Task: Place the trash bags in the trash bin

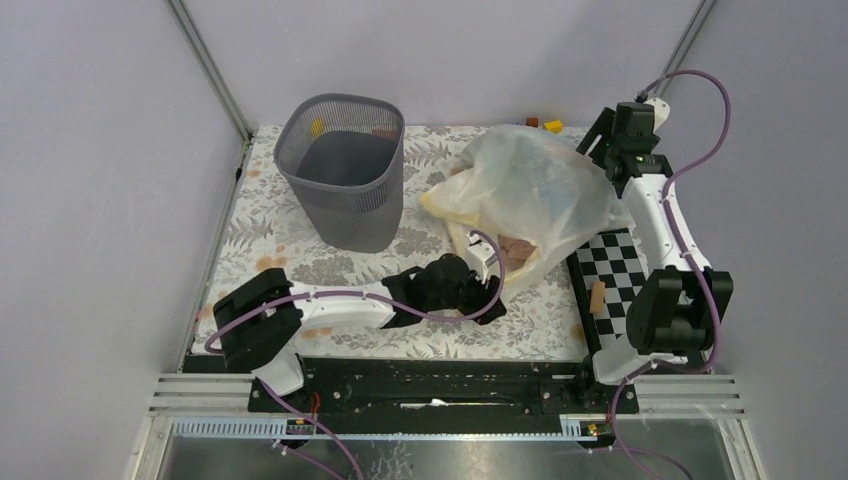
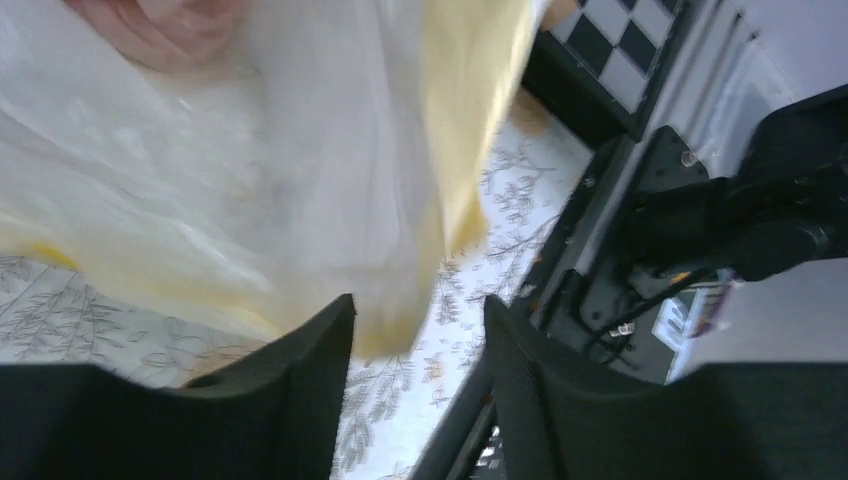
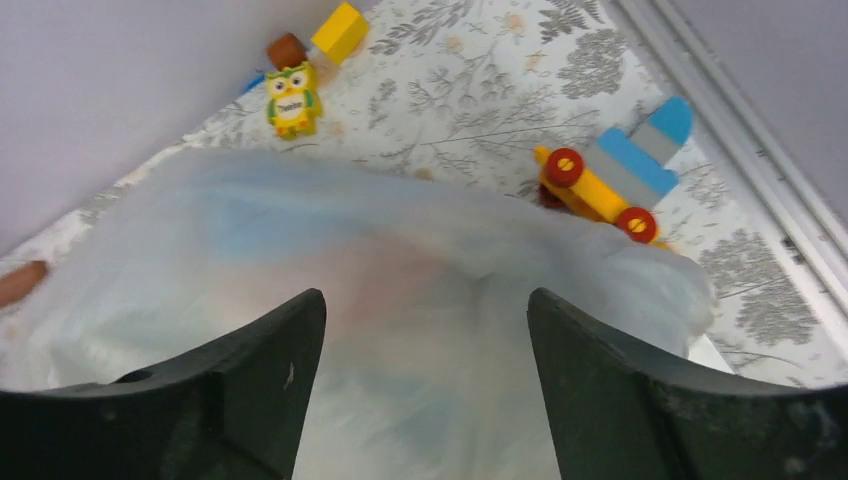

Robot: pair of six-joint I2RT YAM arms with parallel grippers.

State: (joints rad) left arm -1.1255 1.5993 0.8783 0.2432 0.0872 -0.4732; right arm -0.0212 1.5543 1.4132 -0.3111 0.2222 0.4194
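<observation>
Left fingers hovering half-open at clear bag's mouth, likely going for pink bag; right fingers straddling it wide, 1 o'clock.

The left arm stretches low toward the right, left gripper parted narrowly. The right arm reaches far forward, right gripper with its 2 fingers spread wide.

One mesh bin, one clear bag (one pink bag bunched inside), one checkerboard, one owl, one wheeled toy, one yellow block, one brown block.
</observation>
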